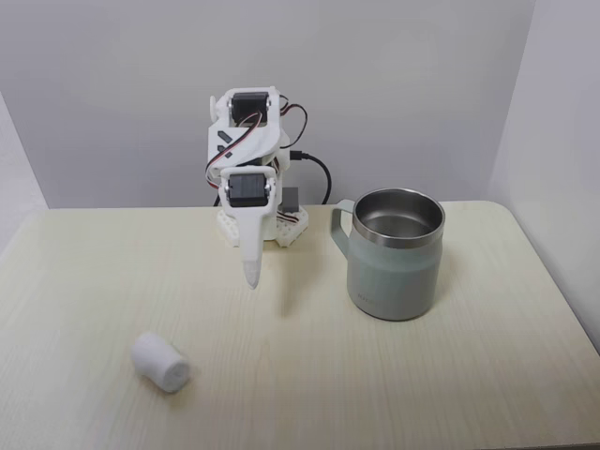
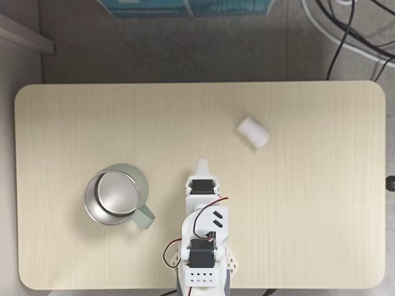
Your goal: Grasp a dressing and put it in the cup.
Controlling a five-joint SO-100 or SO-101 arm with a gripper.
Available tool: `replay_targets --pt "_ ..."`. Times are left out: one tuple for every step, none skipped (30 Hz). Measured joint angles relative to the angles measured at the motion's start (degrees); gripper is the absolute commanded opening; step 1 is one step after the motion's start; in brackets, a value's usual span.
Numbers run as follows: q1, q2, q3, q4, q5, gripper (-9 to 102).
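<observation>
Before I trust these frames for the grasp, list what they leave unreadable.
- End effector: both fixed views show one narrow white tip; open or shut cannot be told.
- Mug lettering: a faint mark low on the wall, too small to read.
- Arm base: cut off by the bottom edge in the top-down fixed view.
- Roll: its far end is hidden by its own body.
</observation>
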Motion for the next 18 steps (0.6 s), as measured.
replay_targets --pt "0.00 0.00 0.00 -0.09 -0.44 0" --pt "-0.44 0.00 0.00 -0.44 -1.49 0" --pt "-1.23 0.00 0.00 -0.53 -1.93 0" --pt "-1.58 0.00 0.00 -0.53 -2.02 0" --pt "-1.23 0.00 0.00 -0.53 -2.11 0" --pt "-0.88 0.00 0.00 -0.53 -2.20 0" --pt "-1.05 0.00 0.00 -0.53 -2.20 0" --pt "-1.41 0.00 0.00 -0.53 -2.20 0" --pt "-1.49 0.00 0.00 -0.53 -2.20 0" --pt "-1.58 0.00 0.00 -0.53 -2.20 0" --pt "-1.49 0.00 0.00 -0.53 -2.20 0" --pt "-1.49 0.00 0.00 -0.53 -2.20 0" --pt "-1.49 0.00 0.00 -0.53 -2.20 0" --pt "-1.49 0.00 0.00 -0.53 -2.20 0" --pt "-1.49 0.00 0.00 -0.53 -2.20 0" --pt "-1.49 0.00 0.00 -0.53 -2.20 0" --pt "-1.49 0.00 0.00 -0.53 -2.20 0" --pt "-1.49 0.00 0.00 -0.53 -2.20 0"
